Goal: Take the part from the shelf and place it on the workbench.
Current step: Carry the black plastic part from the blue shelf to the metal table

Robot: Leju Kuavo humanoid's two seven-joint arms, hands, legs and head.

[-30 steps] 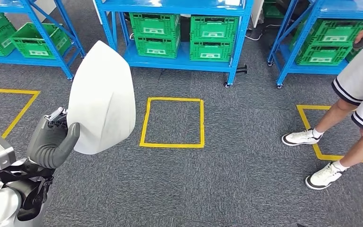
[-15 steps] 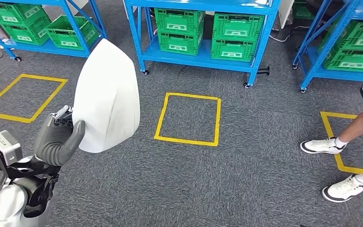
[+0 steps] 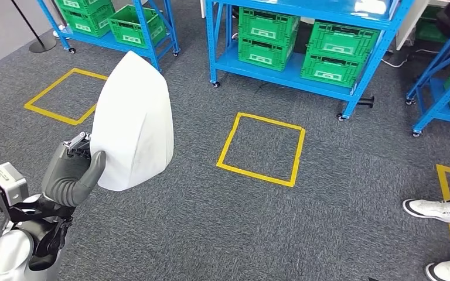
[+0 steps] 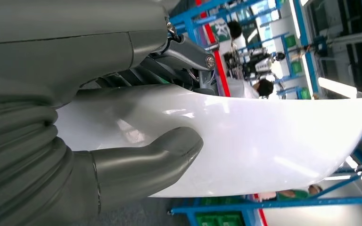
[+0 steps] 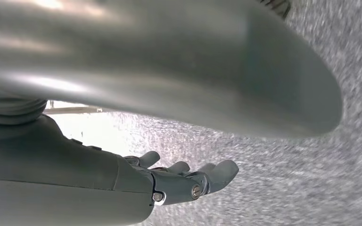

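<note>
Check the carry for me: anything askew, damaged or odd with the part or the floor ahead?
Nothing stands out. The left hand grips the white part at its lower edge, thumb on its face; the shell looks unbroken. The right hand holds nothing. A person's shoe stands at the right, beside yellow floor tape.

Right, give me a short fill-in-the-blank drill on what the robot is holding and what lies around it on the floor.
1. The white part is held by the robot's ____ hand.
2. The squares marked on the grey carpet are outlined in ____ tape.
3. The crates on the blue shelf are ____ in colour.
4. The right hand holds ____, its fingers apart above the carpet.

Missing words: left; yellow; green; nothing
</note>
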